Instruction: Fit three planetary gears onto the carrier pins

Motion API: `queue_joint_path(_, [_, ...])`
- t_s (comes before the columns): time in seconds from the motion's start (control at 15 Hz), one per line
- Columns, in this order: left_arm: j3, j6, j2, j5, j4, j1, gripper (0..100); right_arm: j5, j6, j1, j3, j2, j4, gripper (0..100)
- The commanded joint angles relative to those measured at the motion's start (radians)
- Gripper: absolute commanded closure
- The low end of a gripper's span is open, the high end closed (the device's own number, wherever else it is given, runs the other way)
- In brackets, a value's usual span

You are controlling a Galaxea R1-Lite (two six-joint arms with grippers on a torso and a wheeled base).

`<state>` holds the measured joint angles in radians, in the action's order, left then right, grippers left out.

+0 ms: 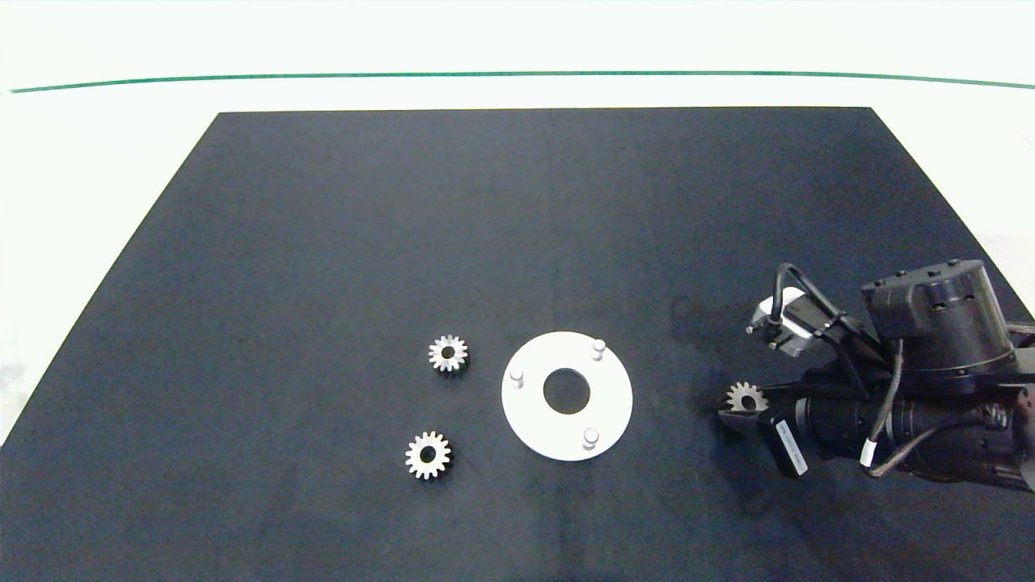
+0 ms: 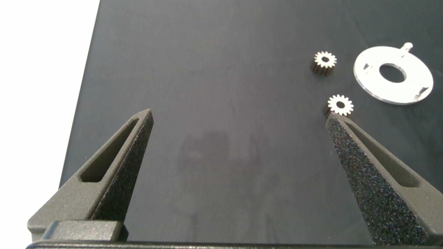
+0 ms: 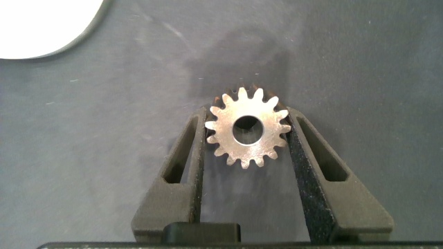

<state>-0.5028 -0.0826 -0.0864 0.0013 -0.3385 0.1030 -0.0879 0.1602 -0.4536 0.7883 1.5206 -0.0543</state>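
My right gripper [image 1: 730, 402] is shut on one silvery planetary gear [image 1: 745, 398], to the right of the white carrier disc [image 1: 530, 414]. In the right wrist view the gear [image 3: 247, 131] lies flat between both fingers [image 3: 190, 149], its teeth touching each. All three carrier pins [image 1: 598, 349] [image 1: 516, 377] [image 1: 591, 438] stand bare. Two more gears [image 1: 448, 353] [image 1: 428, 455] lie on the mat to the left of the disc. My left gripper [image 2: 239, 116] hangs open over bare mat, out of the head view, with the nearer gear [image 2: 340, 104] just past one fingertip.
A black mat [image 1: 323, 242] covers the table, with pale table surface [image 1: 97, 162] around it and a green line [image 1: 517, 74] along the far side. An edge of the disc [image 3: 41, 28] shows in the right wrist view.
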Motion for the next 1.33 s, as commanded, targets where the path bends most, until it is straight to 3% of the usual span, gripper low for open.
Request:
queue_joint_path(0.07, [0.001, 0.0, -0.001, 0.0, -0.002, 0.0, 0, -0.041, 0.005, -0.086, -0.008, -0.102, 0.001, 84])
queue_joint_path(0.4, [0.004, 0.0, -0.001, 0.0, -0.002, 0.0, 0, -0.161, 0.018, -0.257, 0.0, -0.131, 0.002, 84])
queue_joint_path(0.47, [0.004, 0.0, -0.001, 0.0, -0.002, -0.002, 0, -0.173, 0.018, -0.278, 0.006, -0.123, 0.002, 84])
queue_joint_path(0.6, [0.001, 0.0, -0.001, 0.0, -0.002, 0.0, 0, -0.179, 0.018, -0.306, 0.028, -0.102, 0.007, 84])
queue_joint_path(0.73, [0.003, 0.0, -0.001, 0.0, -0.004, -0.002, 0, -0.178, 0.015, -0.344, 0.111, -0.057, 0.1, 84])
queue_joint_path(1.0, [0.004, 0.0, -0.001, 0.0, -0.002, -0.005, 0, -0.181, 0.013, -0.404, 0.209, 0.036, 0.12, 84])
queue_joint_path(1.2, [0.003, 0.0, -0.001, 0.0, -0.002, -0.003, 0, -0.182, 0.015, -0.458, 0.25, 0.072, 0.223, 84])
queue_joint_path(1.33, [0.001, 0.0, -0.001, 0.0, -0.002, -0.002, 0, -0.201, 0.016, -0.473, 0.281, 0.099, 0.264, 84])
